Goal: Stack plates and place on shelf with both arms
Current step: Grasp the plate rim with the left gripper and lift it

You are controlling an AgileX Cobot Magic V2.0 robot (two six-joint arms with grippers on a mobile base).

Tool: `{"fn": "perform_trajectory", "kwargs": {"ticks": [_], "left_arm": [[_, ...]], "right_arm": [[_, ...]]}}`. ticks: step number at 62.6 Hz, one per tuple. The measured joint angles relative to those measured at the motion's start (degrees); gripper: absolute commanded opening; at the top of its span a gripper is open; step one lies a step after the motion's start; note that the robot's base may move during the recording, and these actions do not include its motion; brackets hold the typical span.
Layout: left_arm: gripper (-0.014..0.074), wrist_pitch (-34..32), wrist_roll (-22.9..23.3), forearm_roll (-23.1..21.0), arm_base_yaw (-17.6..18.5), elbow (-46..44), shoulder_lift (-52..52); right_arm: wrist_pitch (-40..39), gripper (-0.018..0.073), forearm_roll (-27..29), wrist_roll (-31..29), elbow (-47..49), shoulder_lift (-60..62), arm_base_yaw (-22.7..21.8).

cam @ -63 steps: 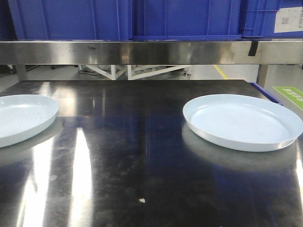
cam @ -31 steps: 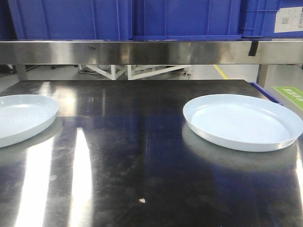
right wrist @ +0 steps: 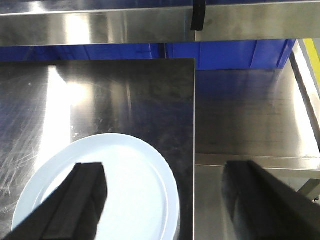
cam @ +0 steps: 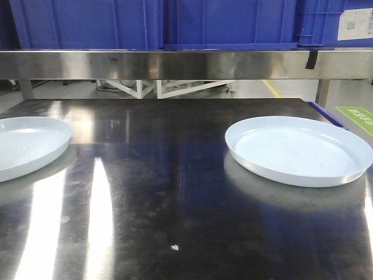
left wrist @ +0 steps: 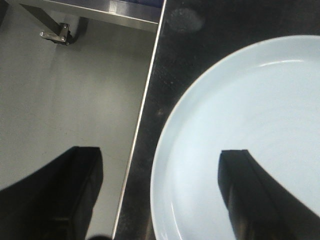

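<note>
Two pale-blue plates lie apart on the dark steel table (cam: 163, 175). The left plate (cam: 26, 146) is cut by the frame's left edge, and the right plate (cam: 298, 150) lies at the right. Neither gripper shows in the front view. In the left wrist view my left gripper (left wrist: 160, 152) is open above the left plate (left wrist: 250, 110). It straddles that plate's left rim, with one finger over the plate and one over the floor. In the right wrist view my right gripper (right wrist: 164, 167) is open and straddles the right rim of the right plate (right wrist: 135, 180) and the table's right edge.
A steel shelf (cam: 186, 63) runs across the back above the table, with blue bins (cam: 221, 23) on it. A lower steel surface (right wrist: 250, 120) adjoins the table's right edge. Bare floor (left wrist: 75, 100) lies left of the table. A small white speck (cam: 173, 247) lies near the front.
</note>
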State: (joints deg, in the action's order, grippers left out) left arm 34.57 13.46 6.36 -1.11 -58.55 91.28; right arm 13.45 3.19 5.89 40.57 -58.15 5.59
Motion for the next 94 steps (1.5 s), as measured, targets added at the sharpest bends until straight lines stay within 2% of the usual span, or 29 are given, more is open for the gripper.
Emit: {"fn": "perform_trajectory", "kwargs": {"ticks": [23,29,36,49,53,61,76,83,94], "left_arm": [[0.0529,-1.11,0.04,0.00,0.00,0.00,4.08],[0.0501,-1.11,0.04,0.00,0.00,0.00,4.37],[0.0403,-1.35,0.04,0.00,0.00,0.00,4.37],[0.0075,-1.46,0.04,0.00,0.00,0.00,4.37],[0.0097,-1.46,0.04,0.00,0.00,0.00,4.37],[0.0085,-1.46,0.04,-0.25,0.00,0.00,4.37],[0.0085,3.33,0.04,-4.09,0.66,-5.89,4.37],[0.0085,4.21,-0.06,-5.42,2.75,-10.30,3.98],[0.0085,5.39,-0.06,-8.04,8.36,-15.71,3.55]], "right_arm": [[0.00,0.0592,0.00,0.00,0.00,0.00,0.00],[0.00,0.0592,0.00,0.00,0.00,0.00,0.00],[0.02,0.0592,0.00,0.00,0.00,0.00,0.00],[0.02,0.0592,0.00,0.00,0.00,0.00,0.00],[0.02,0.0592,0.00,0.00,0.00,0.00,0.00],[0.02,0.0592,0.00,0.00,0.00,0.00,0.00],[0.02,0.0592,0.00,0.00,0.00,0.00,0.00],[0.11,0.0592,0.00,0.00,0.00,0.00,0.00],[0.11,0.0592,0.00,0.00,0.00,0.00,0.00]]}}
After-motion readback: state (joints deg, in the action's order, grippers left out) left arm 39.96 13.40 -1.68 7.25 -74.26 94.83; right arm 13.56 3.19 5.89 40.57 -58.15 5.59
